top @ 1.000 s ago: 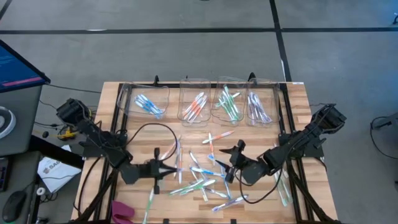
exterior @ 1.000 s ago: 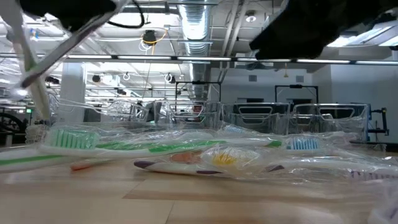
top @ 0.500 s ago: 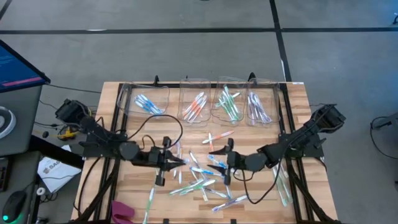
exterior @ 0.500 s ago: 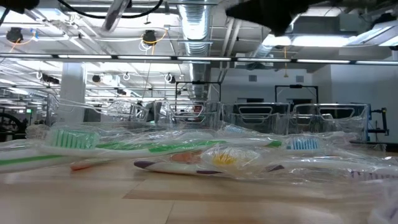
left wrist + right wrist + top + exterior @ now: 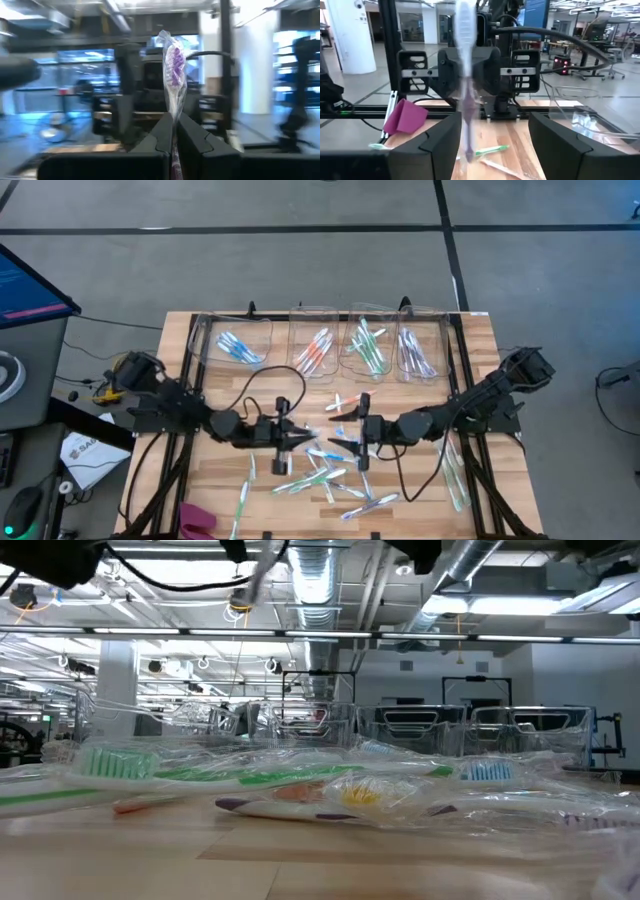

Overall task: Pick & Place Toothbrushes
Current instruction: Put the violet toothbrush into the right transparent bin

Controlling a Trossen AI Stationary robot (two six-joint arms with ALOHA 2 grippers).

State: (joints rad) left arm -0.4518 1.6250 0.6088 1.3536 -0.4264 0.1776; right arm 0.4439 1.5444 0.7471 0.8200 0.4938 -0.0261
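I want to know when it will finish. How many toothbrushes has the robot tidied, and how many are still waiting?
Some are done: four clear bins at the table's far edge each hold a few toothbrushes. In hand: the left gripper is shut on a purple toothbrush, held up facing the open right gripper over the table's middle. Left: a scattered pile of many brushes on the wood, so a lot remains.
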